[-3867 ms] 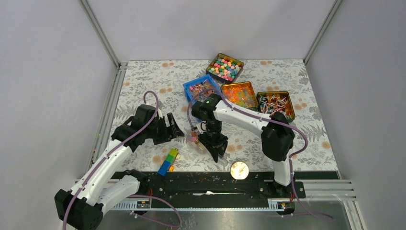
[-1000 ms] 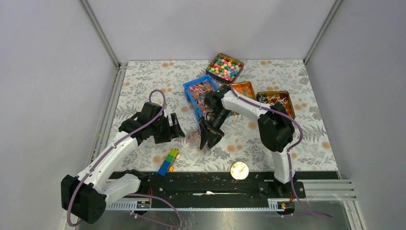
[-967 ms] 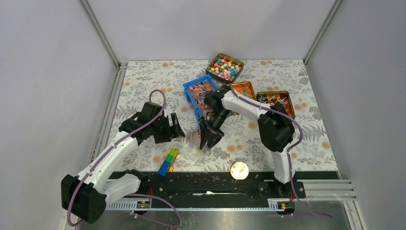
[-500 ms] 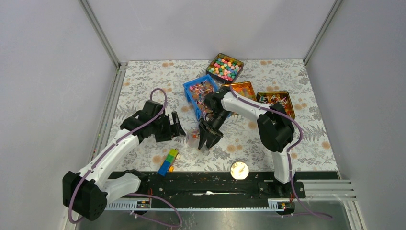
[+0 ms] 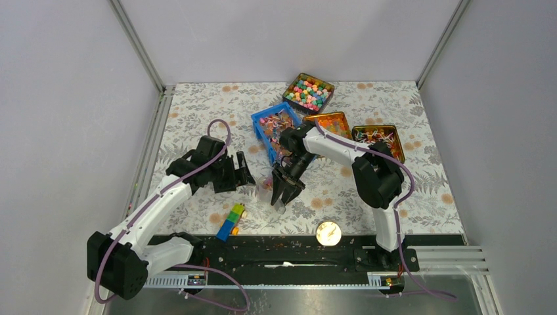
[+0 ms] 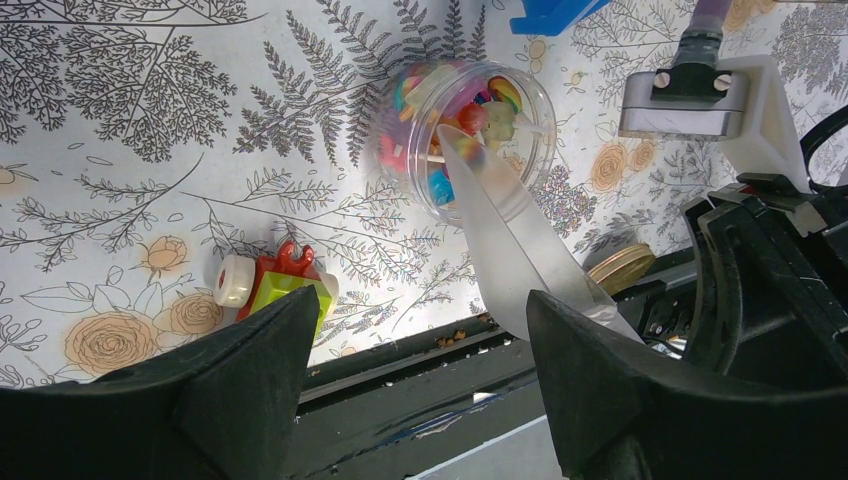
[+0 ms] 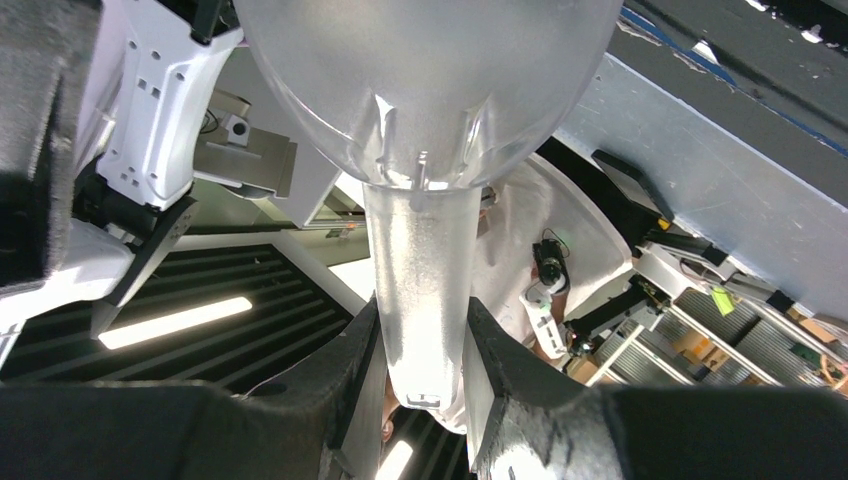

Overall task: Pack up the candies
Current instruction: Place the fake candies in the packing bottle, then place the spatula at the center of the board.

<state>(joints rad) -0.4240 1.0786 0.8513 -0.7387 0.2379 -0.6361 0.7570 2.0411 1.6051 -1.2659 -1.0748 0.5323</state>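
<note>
Since the earlier top view, my left gripper (image 5: 244, 172) has hardly moved. It now sits just left of the little clear jar (image 5: 265, 186). Its jaws stand wide apart and hold nothing. In the left wrist view they frame the lower edge, with the jar above them at centre, not yet between them.

Lower left of centre lie the toy blocks (image 5: 230, 222), untouched.

Candies (image 6: 470, 115) already show inside the jar, a mixed, bright heap behind its clear wall.

Right of the jar, the clear scoop (image 6: 510, 240) has followed my right arm up and left. Its narrow tip now reaches over the jar's mouth. I cannot tell whether any sweets are left in it.

My right gripper (image 7: 420, 350) is clamped on the scoop's handle, jaws pressed tight against it, with the bowl out beyond the fingers.

Above and behind it, the blue bin (image 5: 261, 134) holds the bulk of the candies, and my right forearm crosses its near corner. The gold lid (image 5: 328, 233) waits at the lower middle, well apart from the jar.

I judge a load is being tipped in while my left side stays near to steady the jar. More scoops from the bin seem due, and the lid is not yet on. A nudge from the scoop could roll the unheld jar.
</note>
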